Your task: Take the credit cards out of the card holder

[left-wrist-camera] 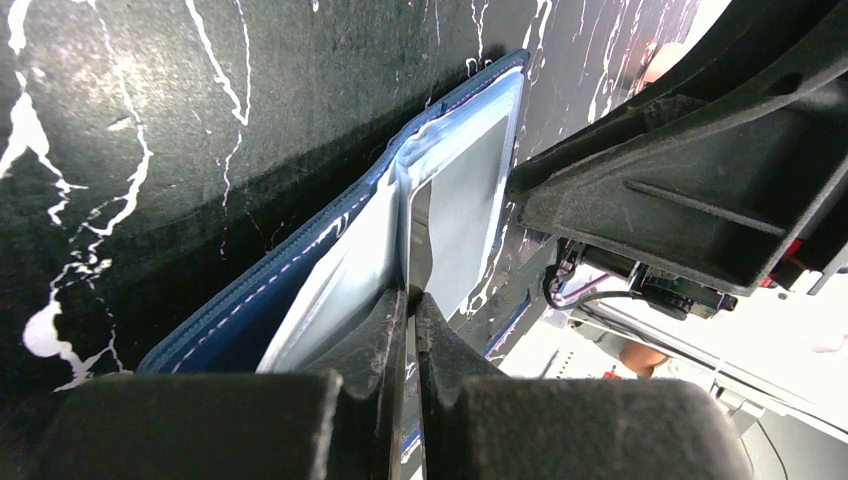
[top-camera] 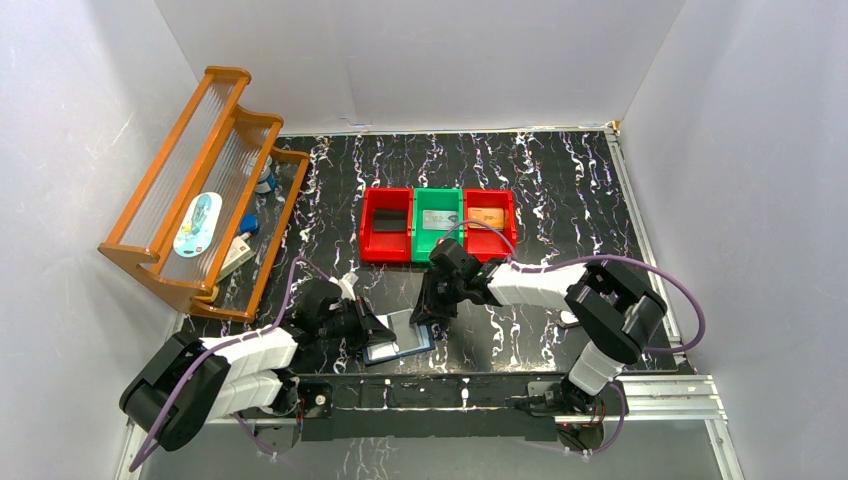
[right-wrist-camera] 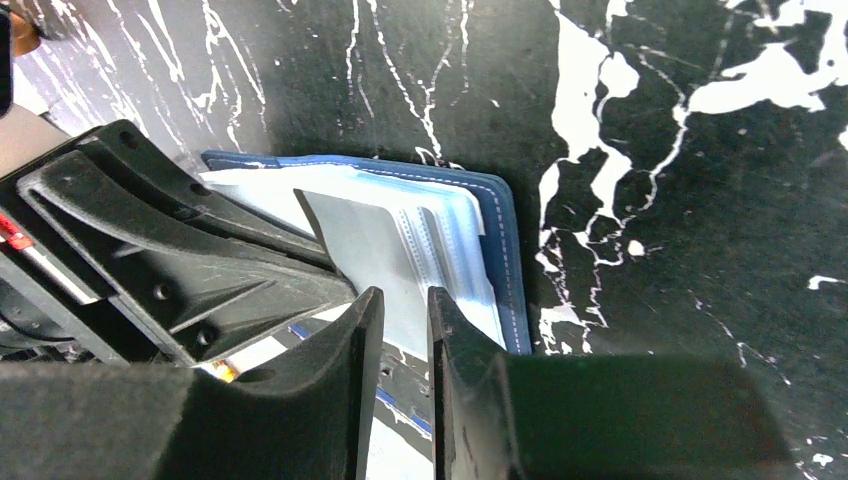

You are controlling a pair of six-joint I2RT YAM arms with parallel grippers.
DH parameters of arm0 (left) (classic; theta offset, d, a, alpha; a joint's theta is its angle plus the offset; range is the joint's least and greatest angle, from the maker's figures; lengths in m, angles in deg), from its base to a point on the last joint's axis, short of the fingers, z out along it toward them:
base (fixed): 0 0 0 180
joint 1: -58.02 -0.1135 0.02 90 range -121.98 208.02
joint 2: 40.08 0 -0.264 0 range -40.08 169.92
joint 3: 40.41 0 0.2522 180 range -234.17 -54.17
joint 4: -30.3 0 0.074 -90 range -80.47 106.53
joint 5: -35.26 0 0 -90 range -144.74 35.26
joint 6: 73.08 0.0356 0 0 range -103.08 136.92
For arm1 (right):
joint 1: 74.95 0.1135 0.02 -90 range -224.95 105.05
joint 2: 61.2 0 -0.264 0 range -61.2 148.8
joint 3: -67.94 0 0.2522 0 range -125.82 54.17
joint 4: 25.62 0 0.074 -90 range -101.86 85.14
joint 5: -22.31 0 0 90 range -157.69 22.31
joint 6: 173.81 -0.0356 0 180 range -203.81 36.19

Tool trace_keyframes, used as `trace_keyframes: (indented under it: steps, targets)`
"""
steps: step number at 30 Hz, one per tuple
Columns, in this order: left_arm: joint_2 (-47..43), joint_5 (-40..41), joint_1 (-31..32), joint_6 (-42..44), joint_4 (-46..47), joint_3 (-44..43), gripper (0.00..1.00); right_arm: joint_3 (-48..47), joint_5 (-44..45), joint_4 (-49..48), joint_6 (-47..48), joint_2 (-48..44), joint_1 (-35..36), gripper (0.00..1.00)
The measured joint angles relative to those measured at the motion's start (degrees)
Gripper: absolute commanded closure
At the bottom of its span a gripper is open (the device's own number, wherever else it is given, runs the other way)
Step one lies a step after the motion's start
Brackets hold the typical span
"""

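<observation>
The left hand (left-wrist-camera: 410,300) is pinched closed on a card holder (left-wrist-camera: 250,300) sleeve — the right hand (right-wrist-camera: 405,296), at its 1 o'clock, is parted slightly, empty.

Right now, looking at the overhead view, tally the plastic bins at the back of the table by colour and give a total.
Red rectangular plastic bins: 2
Green rectangular plastic bin: 1
Total: 3
</observation>
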Motion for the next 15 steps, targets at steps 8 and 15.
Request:
trace_keyframes:
  steps: [8, 15]
  targets:
    - [0.00, 0.02, 0.00, 0.22, -0.09, 0.00, 1.00, 0.00, -1.95, -3.06, 0.33, 0.04, 0.35, 0.69]
    - [-0.04, 0.02, 0.00, 0.33, -0.48, 0.00, 1.00, -0.04, -1.90, -2.54, -0.22, 1.53, 0.35, 0.69]
